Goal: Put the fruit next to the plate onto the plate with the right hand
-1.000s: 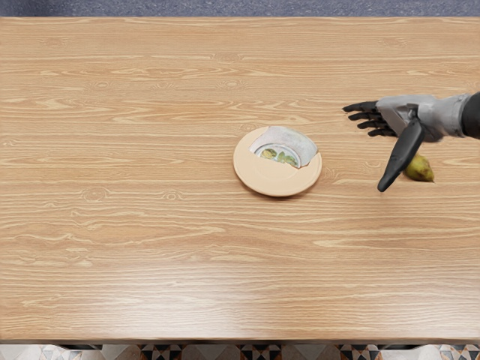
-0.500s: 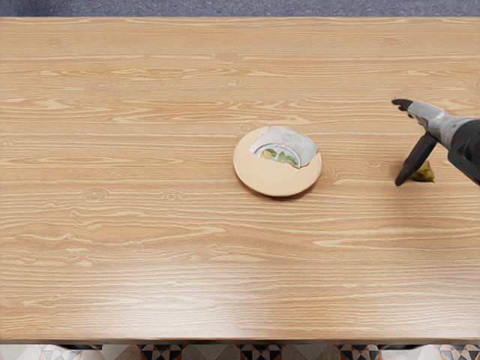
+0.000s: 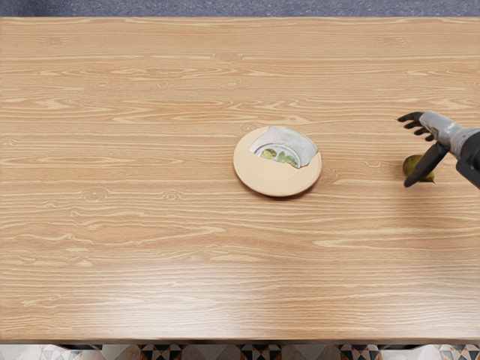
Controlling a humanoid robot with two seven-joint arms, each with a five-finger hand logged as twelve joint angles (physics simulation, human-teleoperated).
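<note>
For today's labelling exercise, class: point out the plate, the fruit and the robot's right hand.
plate (image 3: 264, 180): head view, bare tan front part.
fruit (image 3: 412, 164): head view, visible left side.
right hand (image 3: 436, 132): head view, middle of the hand.

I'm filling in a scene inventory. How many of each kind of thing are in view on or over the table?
Plate: 1, tan
Fruit: 1, yellow-green, lying apart to the right of the plate
Right hand: 1, fingers spread, beside the fruit
Total: 3
</note>
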